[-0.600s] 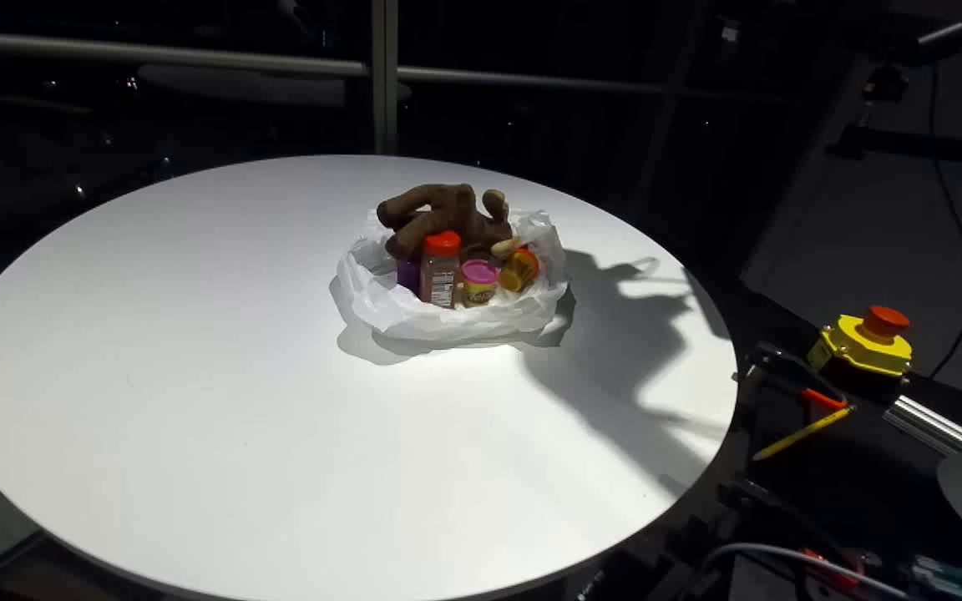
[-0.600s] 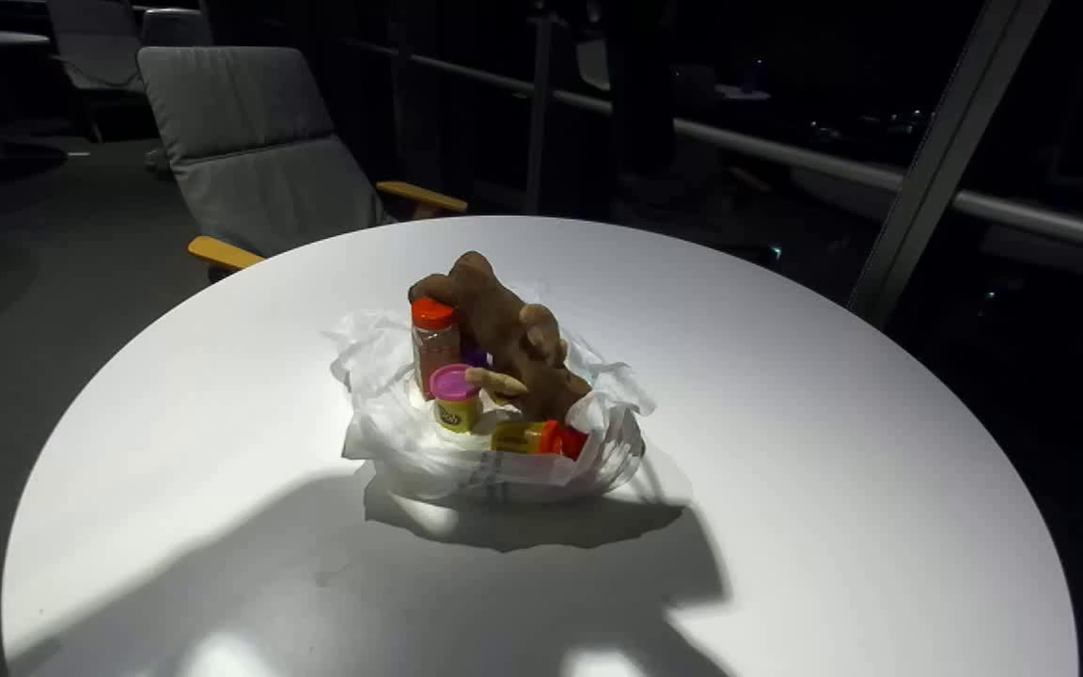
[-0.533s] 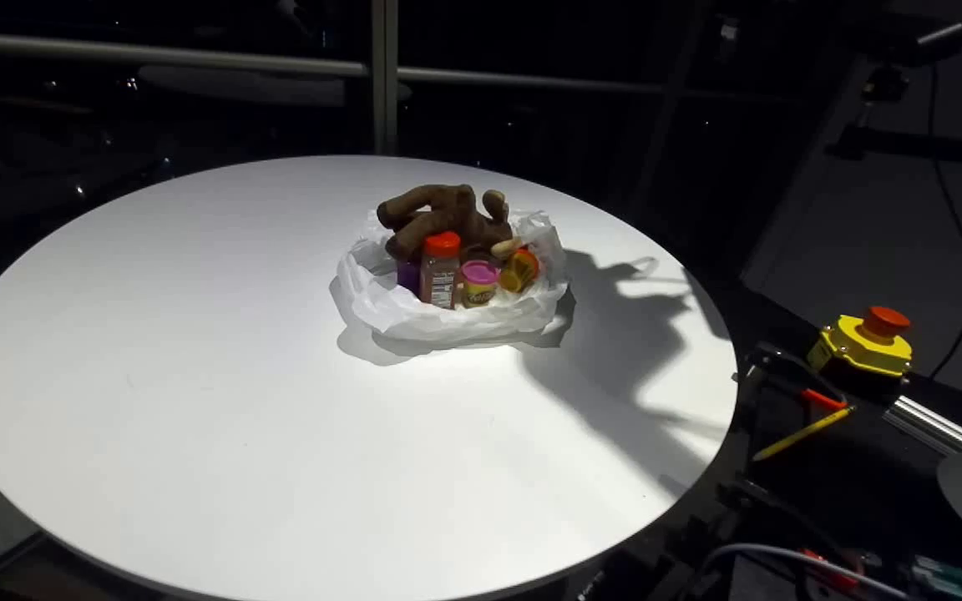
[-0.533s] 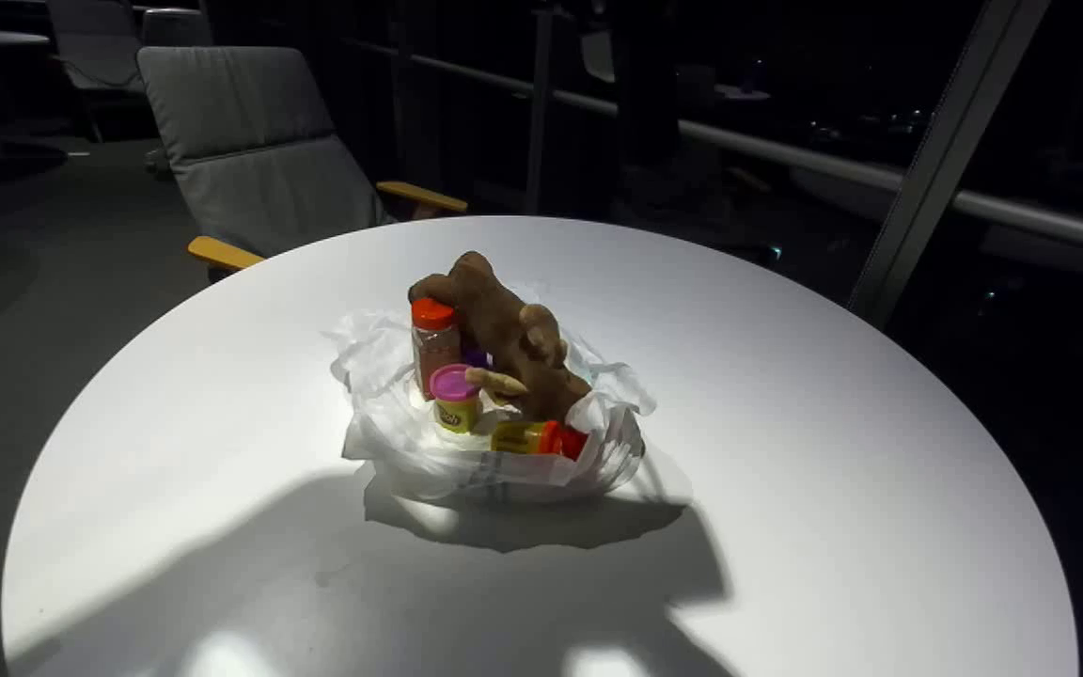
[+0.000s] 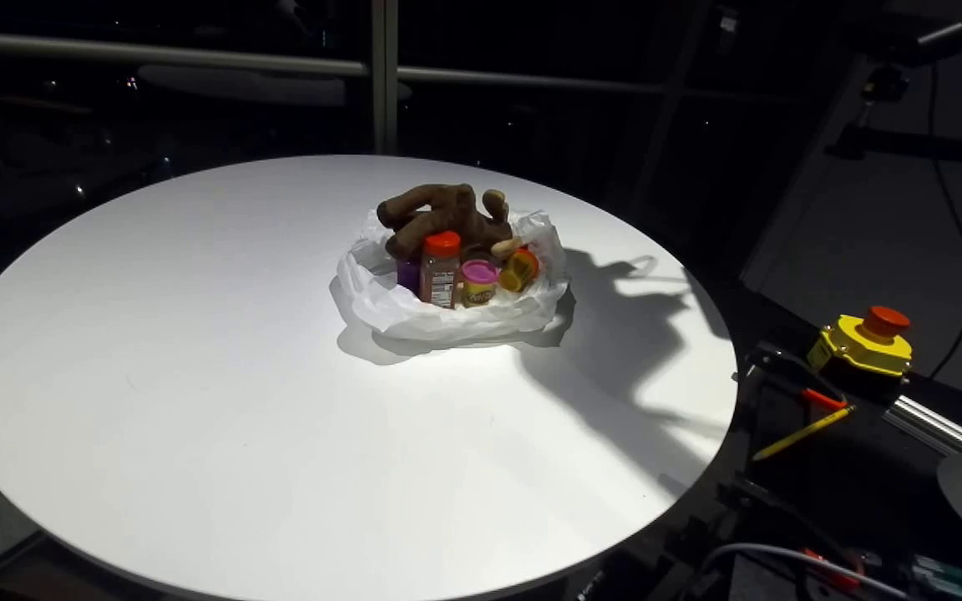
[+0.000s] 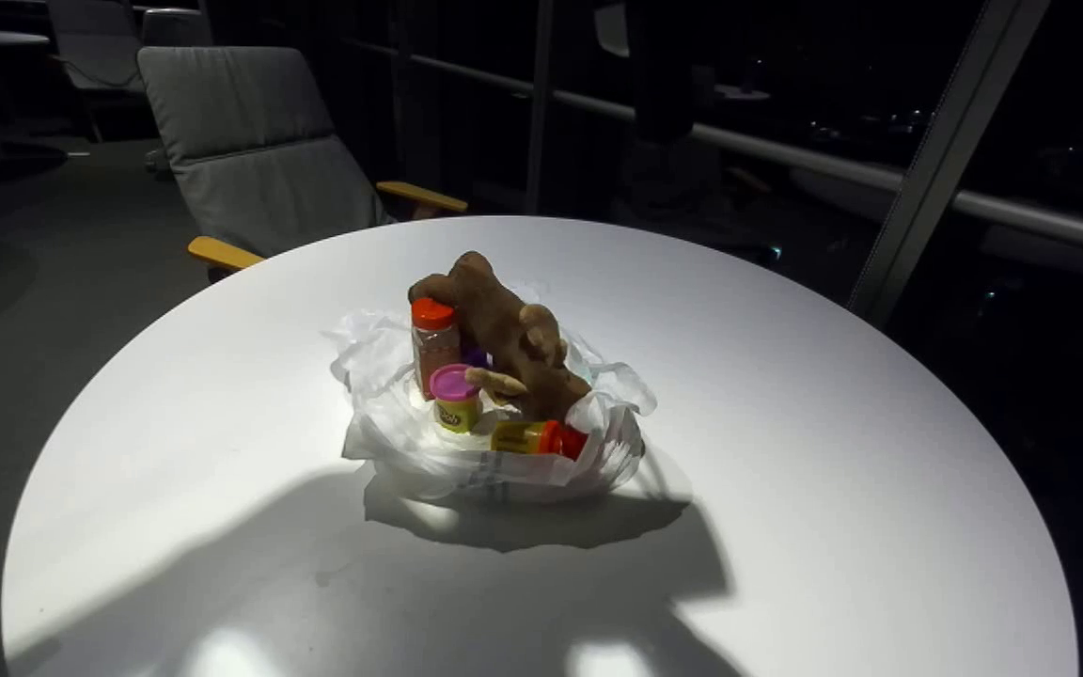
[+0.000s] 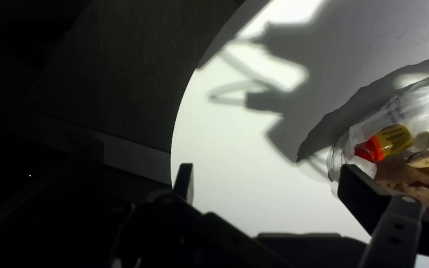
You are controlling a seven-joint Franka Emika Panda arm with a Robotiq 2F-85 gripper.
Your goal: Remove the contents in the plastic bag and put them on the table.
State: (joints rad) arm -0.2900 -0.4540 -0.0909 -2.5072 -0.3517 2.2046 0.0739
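Note:
A white plastic bag [image 5: 414, 324] sits open on the round white table [image 5: 197, 401]; it also shows in an exterior view [image 6: 400, 465]. Inside are a brown soft toy [image 6: 494, 315], a jar with a red lid [image 5: 440, 280], an upright yellow tub with a pink lid [image 6: 455, 404], a yellow tub with an orange lid [image 6: 521, 437] on its side, and a partly hidden purple thing [image 5: 407, 275]. In the wrist view my gripper [image 7: 264, 175] is open and empty above the table, its right finger overlapping the bag's edge [image 7: 371, 121]. The gripper is out of both exterior views.
A yellow box with a red button [image 5: 869, 342] and a yellow pencil [image 5: 802, 434] lie on a dark surface beside the table. A grey armchair [image 6: 250, 150] stands behind the table. The arm's shadow falls beside the bag.
The bag and its contents have not moved. The arm's shadow on the table shifts very slightly. A dark shape in the background moves a little to the right in an exterior view.

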